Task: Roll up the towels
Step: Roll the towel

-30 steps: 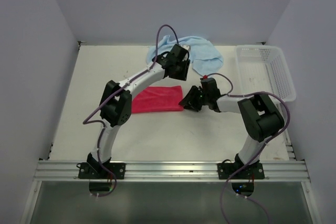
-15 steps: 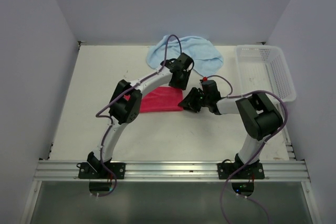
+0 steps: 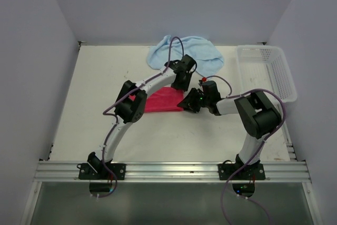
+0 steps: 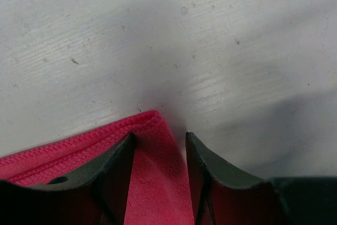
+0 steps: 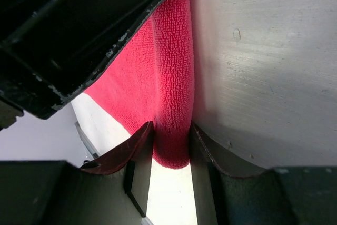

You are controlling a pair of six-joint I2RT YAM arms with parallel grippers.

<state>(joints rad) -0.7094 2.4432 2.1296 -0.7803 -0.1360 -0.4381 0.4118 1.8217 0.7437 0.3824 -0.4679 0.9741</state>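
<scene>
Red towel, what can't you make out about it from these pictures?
- Top view: the red towel's left end lies under the left arm's elbow; its right edge under the left hand and right hand.
- Left wrist view: the towel runs off the bottom edge; whether the left hand pinches it is unclear.
- Right wrist view: a dark blurred shape covers its far part.

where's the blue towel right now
In the top view the light blue towel lies crumpled at the far edge of the table, near its middle, left of the white mesh basket and behind the red towel.
</scene>
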